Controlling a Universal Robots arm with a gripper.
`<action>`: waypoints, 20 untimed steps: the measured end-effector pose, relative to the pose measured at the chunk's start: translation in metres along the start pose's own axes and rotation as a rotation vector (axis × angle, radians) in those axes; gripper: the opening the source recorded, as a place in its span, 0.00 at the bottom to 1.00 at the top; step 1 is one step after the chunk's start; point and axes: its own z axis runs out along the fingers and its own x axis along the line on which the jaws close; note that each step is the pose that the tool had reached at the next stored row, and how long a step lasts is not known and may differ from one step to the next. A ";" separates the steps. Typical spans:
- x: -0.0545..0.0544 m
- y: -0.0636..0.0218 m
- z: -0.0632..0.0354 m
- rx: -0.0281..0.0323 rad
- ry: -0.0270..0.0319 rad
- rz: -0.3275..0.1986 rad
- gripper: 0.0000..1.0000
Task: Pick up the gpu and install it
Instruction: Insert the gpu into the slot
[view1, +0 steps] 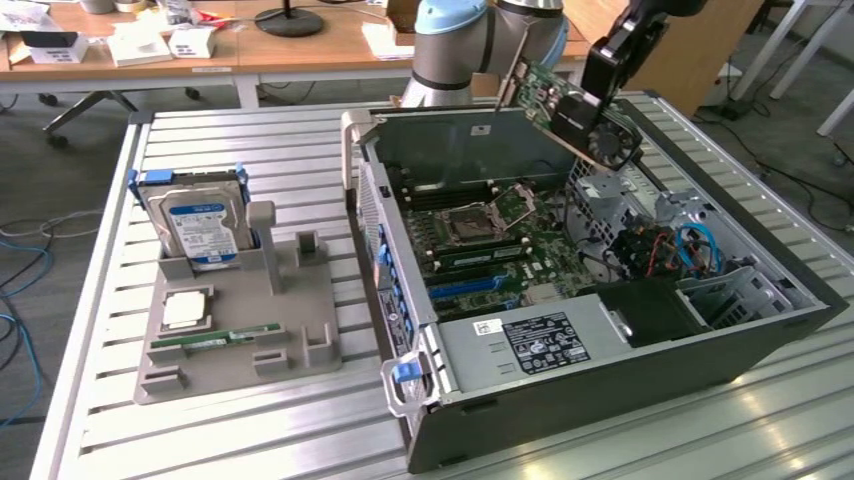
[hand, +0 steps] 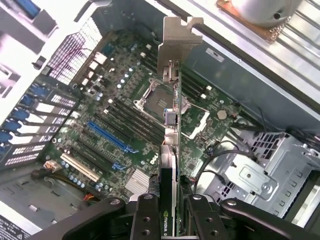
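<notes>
The gpu (view1: 537, 88) hangs tilted in the air over the far side of the open computer case (view1: 601, 380), showing a green board face and a black fan side. My gripper (view1: 587, 100) is shut on it from above. In the wrist view the gpu (hand: 171, 145) is seen edge-on between my fingers (hand: 145, 220), with its silver bracket (hand: 175, 40) pointing away from me. Below it lies the motherboard (hand: 125, 115) with a long blue slot (hand: 112, 137) and the CPU socket (hand: 160, 102). The card is clear of the board.
On the exterior view's left, a grey holder (view1: 240, 330) carries an upright hard drive (view1: 200, 225), a green RAM stick (view1: 214, 340) and a chip (view1: 187, 307). Inside the case are a drive cage (view1: 627, 195), cables (view1: 694, 245) and the power supply (view1: 534, 340).
</notes>
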 end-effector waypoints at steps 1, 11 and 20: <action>0.000 0.0000 0.0001 -0.0002 0.0015 -0.012 0.26; 0.000 -0.0001 0.0006 -0.0024 0.0162 -0.133 0.26; 0.000 -0.0001 0.0012 -0.0042 0.0289 -0.237 0.26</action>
